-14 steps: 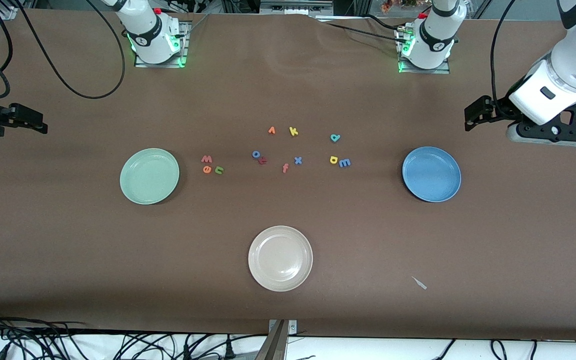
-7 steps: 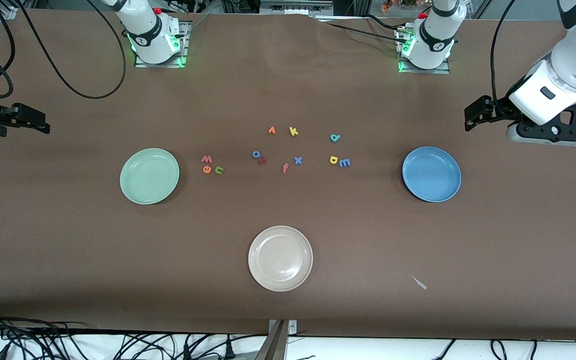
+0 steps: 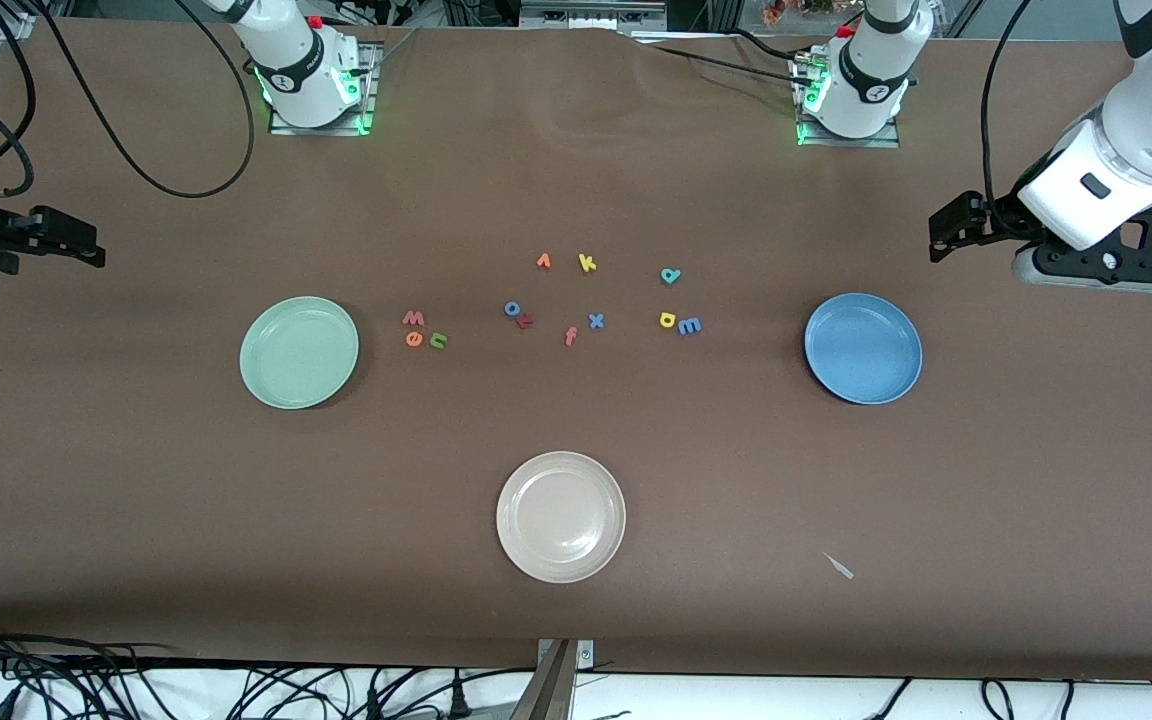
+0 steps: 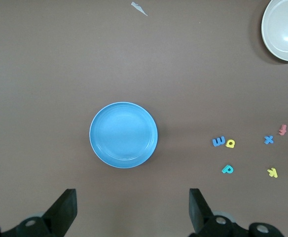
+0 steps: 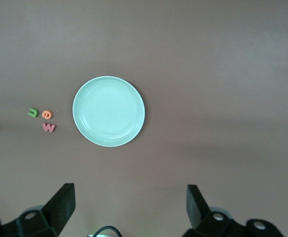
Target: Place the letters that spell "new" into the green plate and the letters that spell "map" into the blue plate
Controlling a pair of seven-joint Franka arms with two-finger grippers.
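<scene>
Both arms hang high at the table's ends, and neither holds anything. The right gripper [image 5: 126, 210] is up over the bare brown table [image 3: 576, 600] at the right arm's end, its two black fingers [image 5: 60, 202] spread wide. The left gripper [image 4: 131, 212] hangs the same way over the left arm's end, fingers wide apart and empty.

Looking out from the right gripper, the green plate [image 3: 266, 375] comes first (empty), then, toward the table's middle and just beside the plate, the three letters for "new": the red-pink w [image 3: 413, 318], with the orange e [image 3: 414, 339] and green n [image 3: 438, 340] side by side a little nearer the front camera. So the plate lies between this gripper and its letters.

The left gripper has the mirror of that: the blue plate [image 3: 836, 370], empty, then the blue m [image 3: 689, 324] touching or nearly touching the yellow letter [image 3: 667, 320], and the teal letter [image 3: 670, 275] farther from the front camera, set apart.

In the middle sit the strays: orange v [image 3: 543, 261], yellow k [image 3: 587, 263], blue o [image 3: 512, 308], pink f [image 3: 570, 336]. A cream-white plate [image 3: 536, 560] lies nearest the camera.

My guess is each arm takes its own trio, reaching across its plate.
</scene>
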